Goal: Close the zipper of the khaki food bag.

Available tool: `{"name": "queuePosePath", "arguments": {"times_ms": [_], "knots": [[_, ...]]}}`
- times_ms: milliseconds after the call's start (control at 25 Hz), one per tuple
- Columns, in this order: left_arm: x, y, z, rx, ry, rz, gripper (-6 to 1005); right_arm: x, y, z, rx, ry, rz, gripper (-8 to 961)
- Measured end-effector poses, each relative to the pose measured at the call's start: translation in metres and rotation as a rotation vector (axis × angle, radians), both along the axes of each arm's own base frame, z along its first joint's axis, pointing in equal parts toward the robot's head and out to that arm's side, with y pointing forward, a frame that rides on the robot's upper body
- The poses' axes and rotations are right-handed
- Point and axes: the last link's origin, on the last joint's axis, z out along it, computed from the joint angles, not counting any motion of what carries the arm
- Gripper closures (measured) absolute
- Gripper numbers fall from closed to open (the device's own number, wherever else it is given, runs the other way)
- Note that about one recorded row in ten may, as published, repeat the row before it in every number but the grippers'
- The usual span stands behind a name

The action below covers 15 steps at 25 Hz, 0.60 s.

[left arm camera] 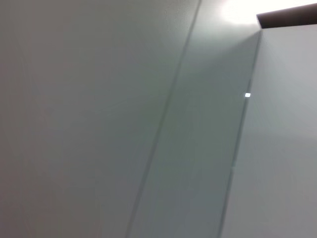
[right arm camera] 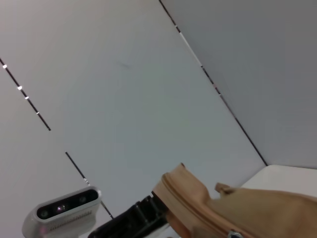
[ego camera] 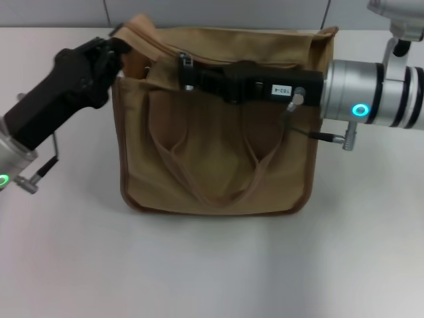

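The khaki food bag (ego camera: pixel 215 139) stands upright on the white worktop (ego camera: pixel 212 265), handles facing the robot. The left gripper (ego camera: pixel 119 50) has its jaws at the bag's top left corner, seemingly pinching the fabric there. The right gripper (ego camera: pixel 187 71) reaches across the bag's top, jaws by the zipper (ego camera: pixel 187 61) pull; whether they grip it cannot be told. Bare worktop surrounds the bag.

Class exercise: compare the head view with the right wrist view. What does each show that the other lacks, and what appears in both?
Only the head view shows the right claw reaching across the bag's top, the two handles and the white table. Only the right wrist view shows a small white camera unit. Both show the khaki food bag and the left claw at its corner.
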Motion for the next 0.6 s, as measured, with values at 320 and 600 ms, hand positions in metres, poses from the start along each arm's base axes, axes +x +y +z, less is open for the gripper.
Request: {"name": "queuePosePath", "arguments": {"times_ms": [320, 600], "knots": [[-0.028, -0.007, 0.013, 0.076, 0.001, 0.131, 928, 0.016, -0.009, 0.007, 0.007, 0.011, -0.016, 952], [-0.036, -0.008, 0.018, 0.102, 0.014, 0.172, 926, 0.030, -0.016, 0.015, 0.012, 0.040, -0.045, 953]]}}
